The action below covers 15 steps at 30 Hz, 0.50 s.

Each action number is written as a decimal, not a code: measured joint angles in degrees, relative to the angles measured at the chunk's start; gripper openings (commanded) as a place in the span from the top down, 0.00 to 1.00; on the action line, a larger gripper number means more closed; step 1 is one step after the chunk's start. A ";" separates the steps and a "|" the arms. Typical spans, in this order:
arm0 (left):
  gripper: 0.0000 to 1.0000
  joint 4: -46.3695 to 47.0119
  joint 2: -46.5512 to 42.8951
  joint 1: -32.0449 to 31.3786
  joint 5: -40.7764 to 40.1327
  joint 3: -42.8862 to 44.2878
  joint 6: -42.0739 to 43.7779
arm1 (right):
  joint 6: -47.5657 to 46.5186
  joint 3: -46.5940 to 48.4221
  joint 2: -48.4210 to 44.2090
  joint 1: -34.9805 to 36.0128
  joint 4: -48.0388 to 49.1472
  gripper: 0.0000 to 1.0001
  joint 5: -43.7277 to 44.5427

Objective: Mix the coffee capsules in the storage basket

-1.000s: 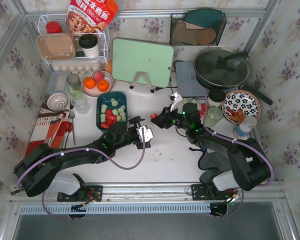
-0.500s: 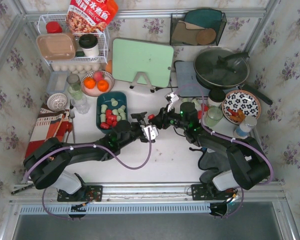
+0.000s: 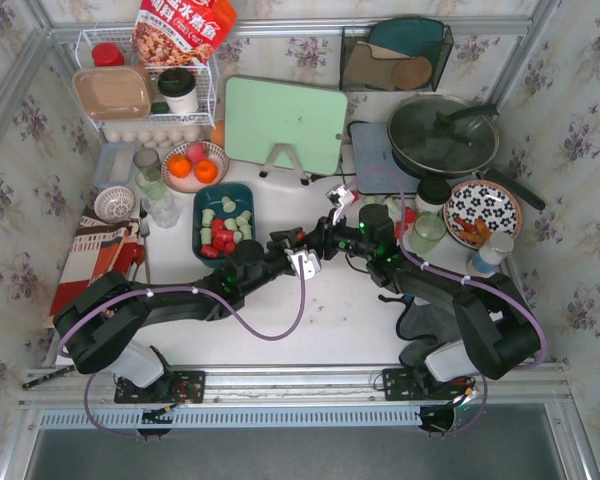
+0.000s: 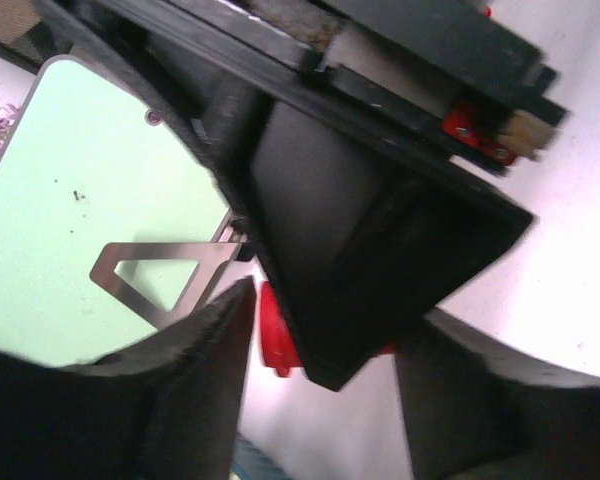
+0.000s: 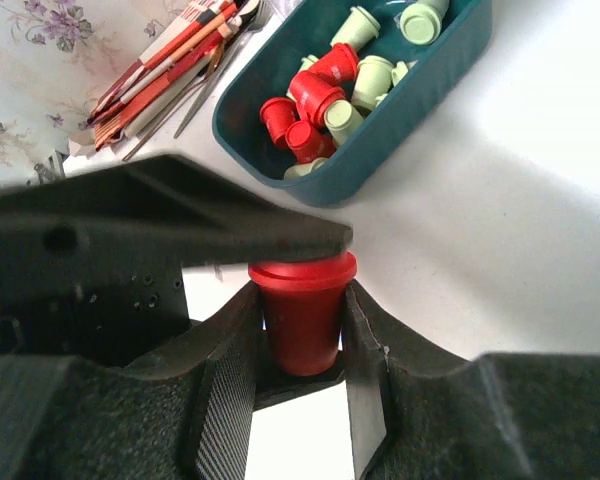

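The left arm (image 3: 160,300) and right arm (image 3: 450,292) are black, with purple cables (image 3: 280,326) and pale grey bases (image 3: 132,367) at the table's (image 3: 345,325) near edge. The right gripper's (image 5: 298,312) fingers (image 5: 220,400) are ribbed.

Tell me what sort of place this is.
Probably a mock kitchen counter staged for robot trials: a lidded frying pan and a green cutting board on its stand sit on a table boxed in by wallpapered panels.
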 measured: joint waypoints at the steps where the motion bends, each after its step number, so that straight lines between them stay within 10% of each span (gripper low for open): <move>1: 0.57 0.07 0.02 -0.15 0.11 -0.11 0.13 | 0.02 0.00 0.00 0.04 0.20 0.54 0.02; 15: 0.72 -1.29 -3.80 3.82 -4.39 -3.93 -5.14 | -0.76 2.45 -7.23 0.00 -8.98 0.39 15.56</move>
